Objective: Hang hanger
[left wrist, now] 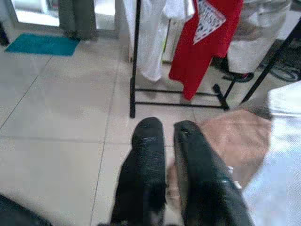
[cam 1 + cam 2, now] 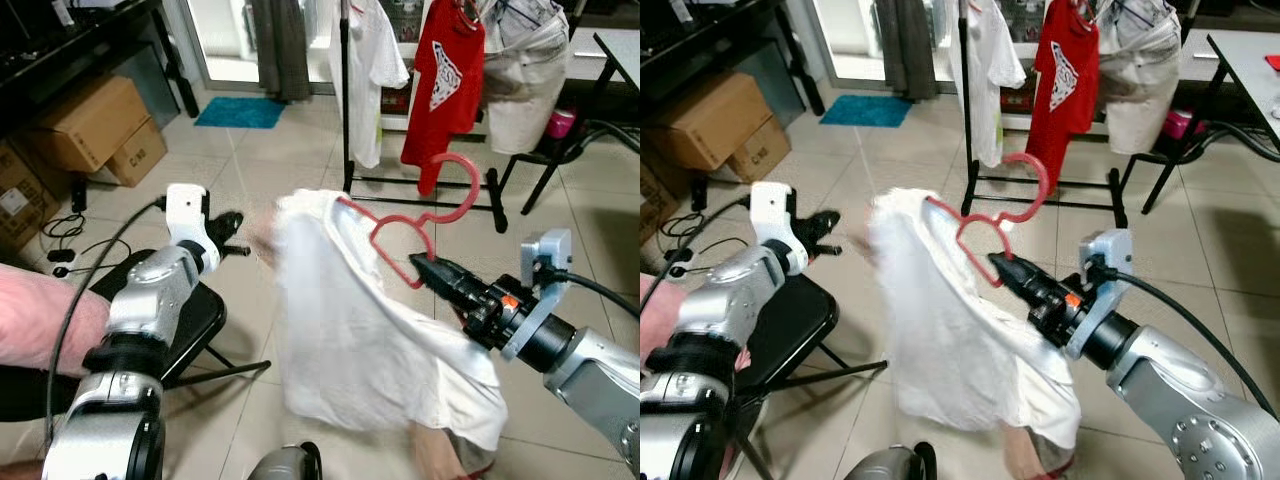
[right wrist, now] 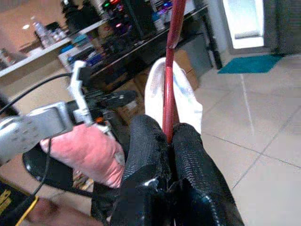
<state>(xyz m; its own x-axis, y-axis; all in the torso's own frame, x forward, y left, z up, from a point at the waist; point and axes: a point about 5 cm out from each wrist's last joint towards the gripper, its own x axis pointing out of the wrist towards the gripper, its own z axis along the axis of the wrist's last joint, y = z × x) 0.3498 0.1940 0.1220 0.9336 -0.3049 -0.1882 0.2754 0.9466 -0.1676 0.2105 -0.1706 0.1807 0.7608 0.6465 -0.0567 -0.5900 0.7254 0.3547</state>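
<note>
A red plastic hanger (image 2: 476, 188) carries a white T-shirt (image 2: 350, 330) that droops in the middle of the view. My right gripper (image 2: 420, 265) is shut on the hanger below its hook; the right wrist view has the red bar (image 3: 171, 56) pinched between the fingers (image 3: 146, 141). My left gripper (image 2: 235, 235) is raised to the left of the shirt, slightly open and holding nothing. A person's blurred hand (image 2: 264, 240) touches the shirt's left edge just beyond its tips. The black clothes rack (image 2: 345, 90) stands behind, with a white shirt, a red shirt (image 2: 445, 70) and beige shorts on it.
A black folding chair (image 2: 195, 320) stands under my left arm. A pink cushion (image 2: 40, 325) lies at the far left, and a foot (image 2: 440, 455) shows below the shirt. Cardboard boxes (image 2: 90, 125) and a teal mat (image 2: 240, 112) lie back left.
</note>
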